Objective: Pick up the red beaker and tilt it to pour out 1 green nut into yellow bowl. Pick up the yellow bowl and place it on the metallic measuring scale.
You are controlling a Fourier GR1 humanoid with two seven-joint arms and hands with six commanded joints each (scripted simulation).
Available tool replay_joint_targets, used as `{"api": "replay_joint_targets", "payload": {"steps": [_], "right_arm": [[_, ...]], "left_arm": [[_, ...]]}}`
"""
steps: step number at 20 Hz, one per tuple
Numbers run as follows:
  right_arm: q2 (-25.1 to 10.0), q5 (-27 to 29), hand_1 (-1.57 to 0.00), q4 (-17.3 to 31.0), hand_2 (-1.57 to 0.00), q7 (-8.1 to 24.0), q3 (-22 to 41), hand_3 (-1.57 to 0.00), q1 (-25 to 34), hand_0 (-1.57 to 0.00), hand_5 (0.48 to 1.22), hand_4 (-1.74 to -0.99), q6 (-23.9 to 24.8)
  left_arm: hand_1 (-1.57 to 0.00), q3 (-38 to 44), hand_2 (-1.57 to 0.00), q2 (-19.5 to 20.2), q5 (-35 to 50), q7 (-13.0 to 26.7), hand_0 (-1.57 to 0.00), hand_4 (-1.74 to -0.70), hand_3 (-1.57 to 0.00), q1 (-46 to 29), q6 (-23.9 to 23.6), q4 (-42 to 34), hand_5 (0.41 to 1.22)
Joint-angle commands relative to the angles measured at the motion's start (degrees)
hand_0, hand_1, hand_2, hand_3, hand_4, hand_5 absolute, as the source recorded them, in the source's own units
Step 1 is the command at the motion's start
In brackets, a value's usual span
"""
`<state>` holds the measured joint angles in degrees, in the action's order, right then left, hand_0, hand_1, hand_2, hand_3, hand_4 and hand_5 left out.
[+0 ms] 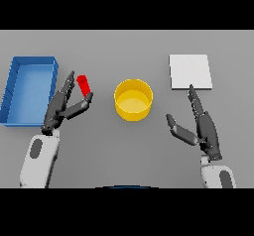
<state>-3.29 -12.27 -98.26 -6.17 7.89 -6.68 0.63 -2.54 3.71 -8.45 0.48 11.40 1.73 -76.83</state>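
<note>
The robot's left hand (63, 106) was at the red beaker (84, 85), which sat between its thumb and its fingers, to the left of the yellow bowl (133, 99) and apart from it. The fingers looked fairly straight and the thumb reached up toward the beaker's lower end; whether they had truly closed on it could not be told from the head view. The step in hand appeared to be the pick-up of the beaker, with the pour not yet begun. The beaker stood upright.

The next move would seem to call for a firm grip, then carrying the beaker over the bowl's rim and tipping it gently enough to let out a single nut (too steep a tilt might well spill more).

The right hand (198, 123) rested open on the grey table (124, 150), its fingers pointing toward the metallic measuring scale (190, 71), a pale square plate beyond the bowl's right side. A blue tray (15, 88) lay at the far left.

No green nut could be made out, either in the beaker or in the bowl. The beaker's opening was visible at its upper end.
</note>
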Motion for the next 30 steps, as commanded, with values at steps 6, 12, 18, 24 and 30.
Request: {"api": "replay_joint_targets", "payload": {"steps": [6, 12, 18, 24, 30], "right_arm": [[0.46, -0.13, 0.0, 0.47, 0.0, 1.13, -0.18, 0.0, 1.08, 0.0, 0.631, -1.226, 0.55], [0.23, 0.21, 0.0, -0.44, 0.0, 1.24, -0.35, 0.0, 0.48, 0.0, 0.641, -1.241, 0.42], [-0.03, 0.99, 0.0, -1.29, 0.0, 0.71, -0.74, 0.0, -0.63, 0.0, 0.644, -1.244, 0.17], [-0.31, 1.34, 0.0, -2.01, 0.0, 2.4, -1.0, 0.0, -0.12, 0.0, 0.648, -1.239, 0.0], [0.75, 1.57, 0.0, -0.9, 0.0, 0.92, -0.65, 0.0, 0.06, 0.0, 0.644, -1.255, 0.07]], "left_arm": [[0.0, 0.16, 0.0, -0.4, -2.54, -0.26, 0.0, -1.2, 0.0, 6.75, -1.74, 7.29, 0.661], [0.0, 2.02, 0.0, -1.44, -2.83, -2.63, 0.0, -1.22, 0.0, 12.4, -3.59, 15.61, 0.678], [-0.01, 6.02, -0.05, -3.51, 0.43, -10.34, 0.0, -1.33, -0.04, 16.03, -4.3, 23.73, 0.738], [-0.94, 5.78, -0.99, -4.89, -3.44, -10.9, -0.92, -1.56, -0.98, 18.26, -10.88, 27.08, 1.043], [-1.41, 4.46, -1.42, -5.05, -3.93, -11.25, -1.4, -1.54, -1.36, 17.52, -10.4, 25.52, 1.174]]}}
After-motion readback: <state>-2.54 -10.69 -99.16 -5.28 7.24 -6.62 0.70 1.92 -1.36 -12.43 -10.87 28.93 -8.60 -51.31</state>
